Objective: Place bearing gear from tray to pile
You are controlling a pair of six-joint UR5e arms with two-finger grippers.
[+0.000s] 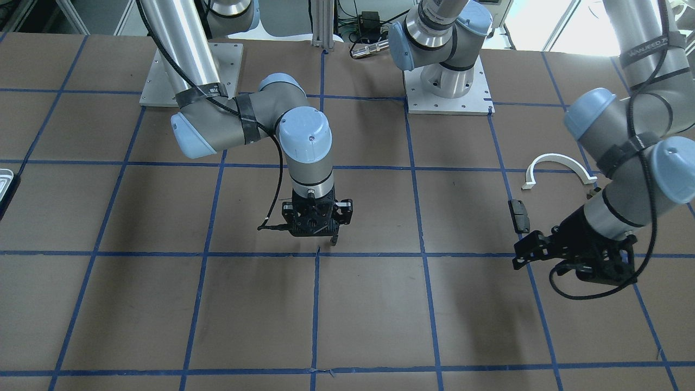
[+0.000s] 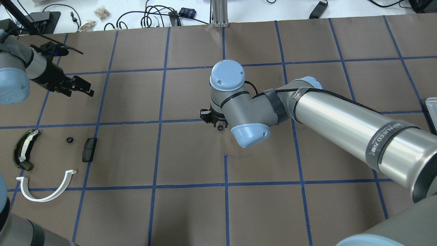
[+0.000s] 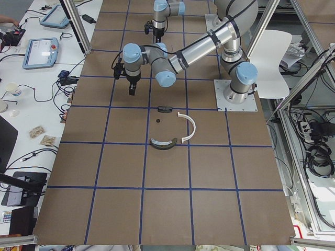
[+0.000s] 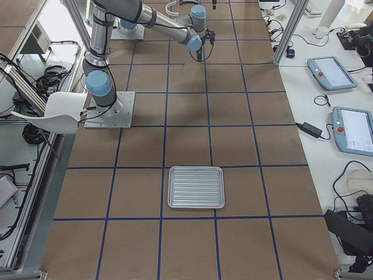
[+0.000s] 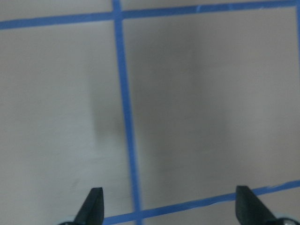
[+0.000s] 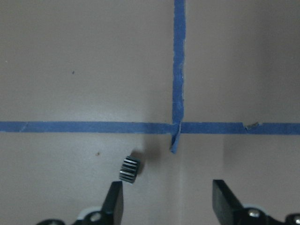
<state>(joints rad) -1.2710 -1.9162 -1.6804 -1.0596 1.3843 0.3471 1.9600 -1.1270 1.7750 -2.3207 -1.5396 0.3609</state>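
The bearing gear (image 6: 130,168), a small ribbed black-and-silver cylinder, lies on the brown paper just left of a blue tape crossing. My right gripper (image 6: 168,202) hangs open right over it, its left fingertip beside the gear; it also shows at mid table (image 1: 319,233). The tray (image 4: 196,186) lies far off on my right, with only its rim in the overhead view (image 2: 432,108). The pile is on my left: white half-ring (image 2: 47,193), black block (image 2: 89,149), olive curved piece (image 2: 24,153). My left gripper (image 2: 80,87) is open and empty above bare paper, beyond the pile.
A small black round part (image 2: 69,139) lies between the olive piece and the black block. Blue tape lines grid the brown paper. Cables and small devices (image 2: 153,17) lie beyond the table's far edge. The arms' base plates (image 1: 448,98) stand at the robot's side.
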